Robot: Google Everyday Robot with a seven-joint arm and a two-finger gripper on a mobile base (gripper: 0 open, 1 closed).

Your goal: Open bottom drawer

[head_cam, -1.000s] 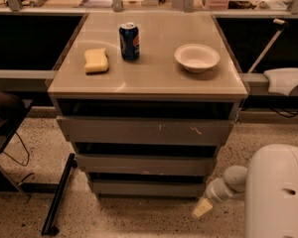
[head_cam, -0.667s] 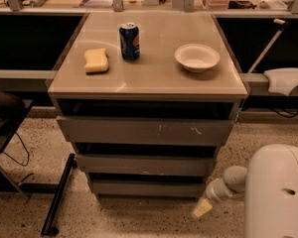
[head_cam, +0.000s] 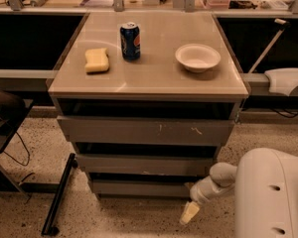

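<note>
The bottom drawer (head_cam: 139, 188) is the lowest and narrowest grey front of the cabinet, plain and handleless, flush under the middle front (head_cam: 144, 164). The widest front (head_cam: 144, 131) above bears pale scratch marks. My gripper (head_cam: 189, 212) hangs from the white arm (head_cam: 268, 192) at the lower right, just below the bottom drawer's right end, close to the floor. It holds nothing that I can see.
On the cabinet top (head_cam: 154, 78) stand a blue soda can (head_cam: 130, 41), a yellow sponge (head_cam: 97, 60) and a white bowl (head_cam: 197, 57). A black bar (head_cam: 58, 195) leans on the floor at the left. A white object (head_cam: 287, 81) rests on the right ledge.
</note>
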